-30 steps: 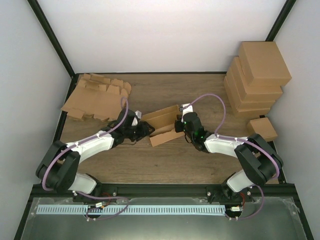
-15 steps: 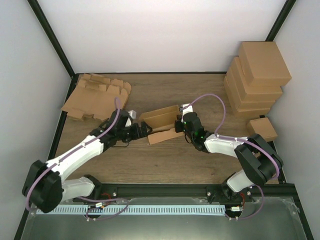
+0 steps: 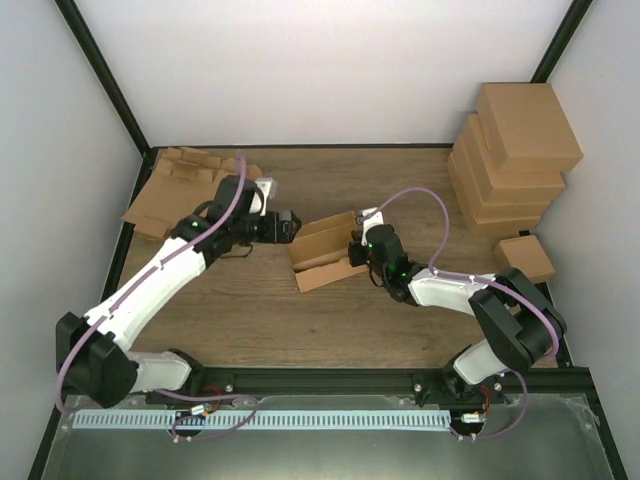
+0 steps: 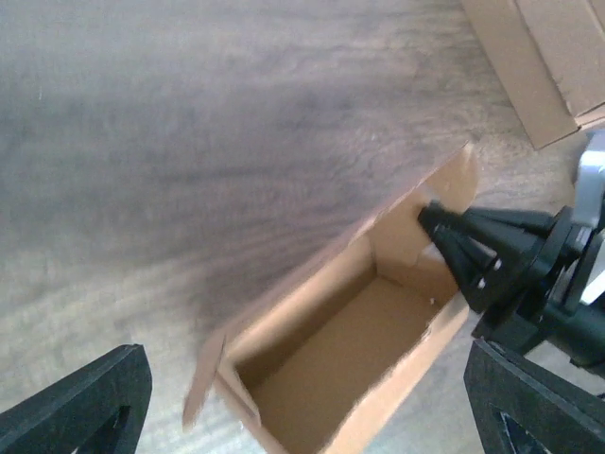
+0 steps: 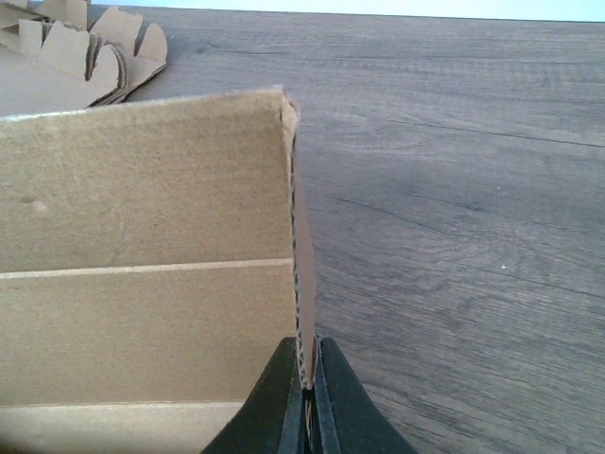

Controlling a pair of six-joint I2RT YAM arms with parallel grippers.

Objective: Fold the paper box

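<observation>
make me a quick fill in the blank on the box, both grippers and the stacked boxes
The right gripper is ___ on a wall of the half-folded box.
The left gripper is ___, holding nothing.
The finished boxes are stacked on the robot's ___ side.
Missing: shut; open; right.

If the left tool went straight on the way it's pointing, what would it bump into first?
Probably the paper box. The open left tool points at its hollow inside, so it may touch a wall or the bottom first; depth is unclear. The right tool pinches the far wall.
</observation>
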